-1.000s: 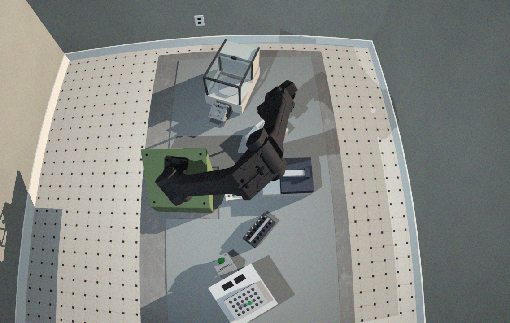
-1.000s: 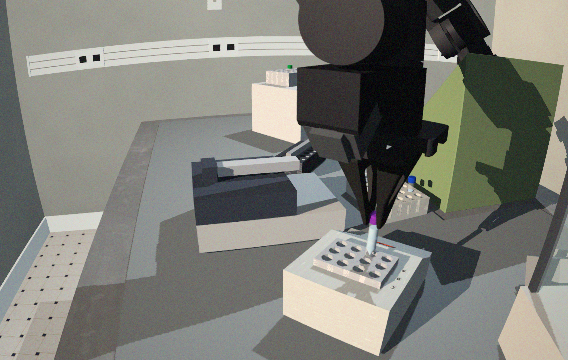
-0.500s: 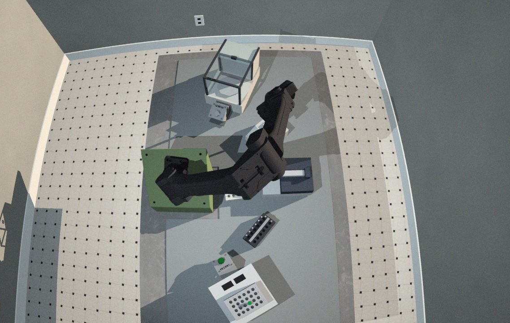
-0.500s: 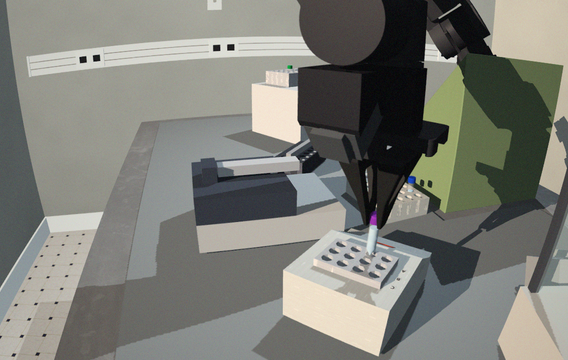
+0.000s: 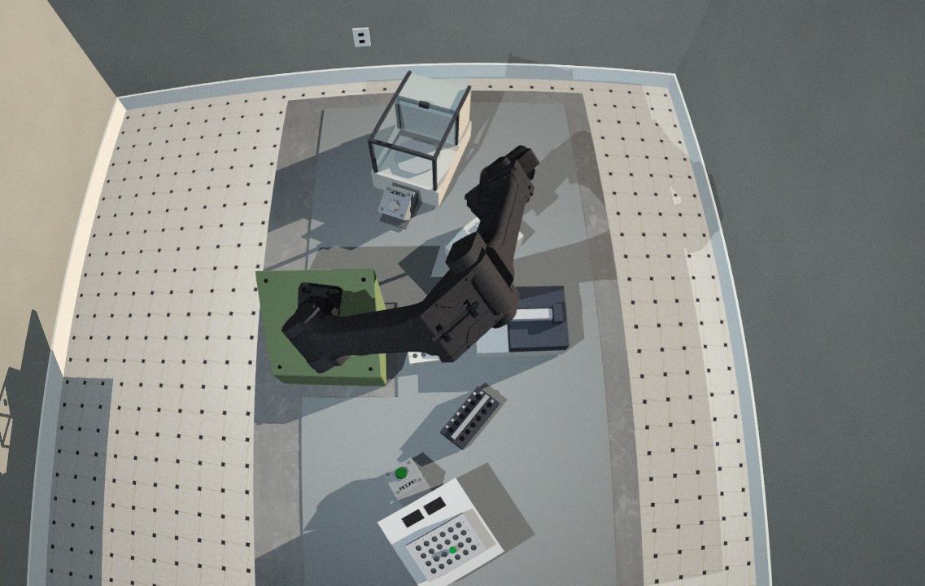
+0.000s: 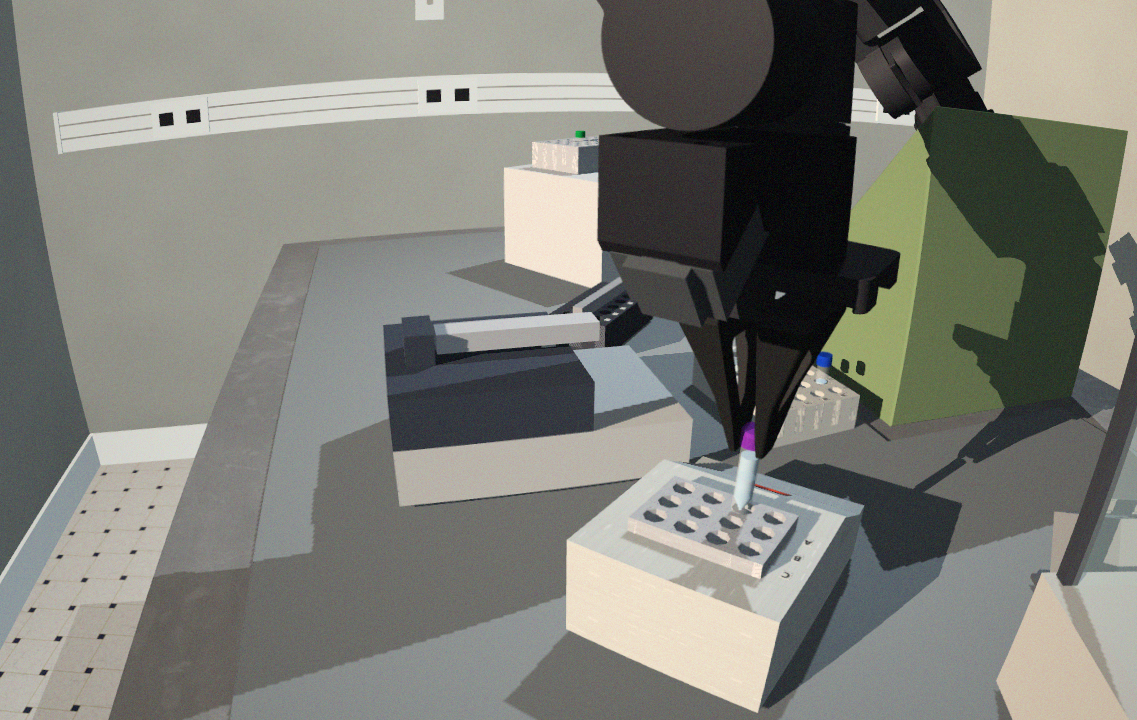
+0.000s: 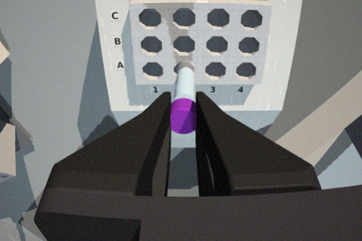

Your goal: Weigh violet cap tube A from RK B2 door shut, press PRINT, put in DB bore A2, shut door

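Over bore A2, gripper (image 7: 183,117) clamps tube A (image 7: 184,87).

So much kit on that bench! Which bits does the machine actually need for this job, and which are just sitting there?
In use:
- tool, shut on the violet-capped tube
- dry block, tube tip at bore A2
- balance, its top pane slid back

Just sitting there:
- blue-capped tube in the rack
- spectrophotometer
- magnet block
- mixer

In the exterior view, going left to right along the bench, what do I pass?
Dark spectrophotometer → dry block → violet-capped tube held by the gripper → green base → balance's glass box.
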You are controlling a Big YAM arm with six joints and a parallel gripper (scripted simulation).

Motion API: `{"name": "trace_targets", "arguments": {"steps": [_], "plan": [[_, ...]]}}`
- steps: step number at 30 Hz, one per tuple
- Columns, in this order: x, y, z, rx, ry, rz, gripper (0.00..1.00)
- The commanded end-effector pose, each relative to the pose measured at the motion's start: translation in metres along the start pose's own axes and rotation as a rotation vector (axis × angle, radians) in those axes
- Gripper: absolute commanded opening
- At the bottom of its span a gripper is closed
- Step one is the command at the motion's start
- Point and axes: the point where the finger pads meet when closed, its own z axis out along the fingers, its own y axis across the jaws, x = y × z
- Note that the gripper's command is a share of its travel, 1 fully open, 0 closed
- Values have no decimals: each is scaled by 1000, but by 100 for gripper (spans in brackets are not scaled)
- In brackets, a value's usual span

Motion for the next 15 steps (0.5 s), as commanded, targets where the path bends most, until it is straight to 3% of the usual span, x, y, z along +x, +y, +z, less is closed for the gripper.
{"name": "trace_targets", "arguments": {"steps": [1,15], "plan": [[5,11,8,-2,6,0,9],[6,7,12,-8,19,-11,9]]}}
